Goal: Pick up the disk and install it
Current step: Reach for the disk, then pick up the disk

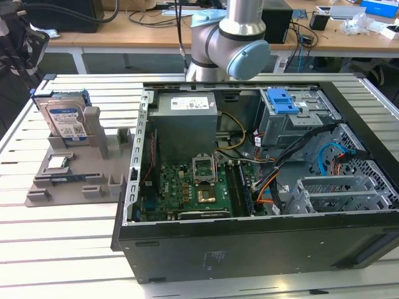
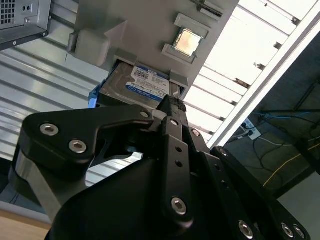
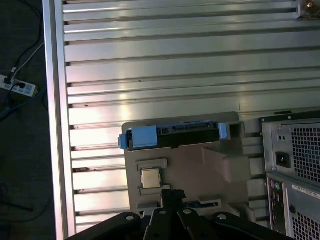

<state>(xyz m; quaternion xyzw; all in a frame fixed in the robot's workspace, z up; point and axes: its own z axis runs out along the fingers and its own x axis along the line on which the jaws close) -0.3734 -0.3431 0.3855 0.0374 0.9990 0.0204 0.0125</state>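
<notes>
A slatted metal table [image 1: 62, 249] carries an open computer case [image 1: 249, 246] with its motherboard exposed. Behind the case rises the grey robot arm [image 1: 230, 37], with cluttered desks [image 1: 112, 34] beyond it. On the exterior view's left sits a grey holder [image 1: 75, 187]. The disk [image 1: 65, 118] stands on edge in the holder's slot, framed in blue.

The second wrist view shows the black gripper [image 2: 172, 104] hanging over the holder. Its fingers are drawn together on nothing, clear of the disk's label face [image 2: 142, 85]. The first wrist view looks down on the disk's top edge [image 3: 175, 134], a small processor chip [image 3: 150, 177] beside it, and a power strip [image 3: 20, 87] on the floor.
</notes>
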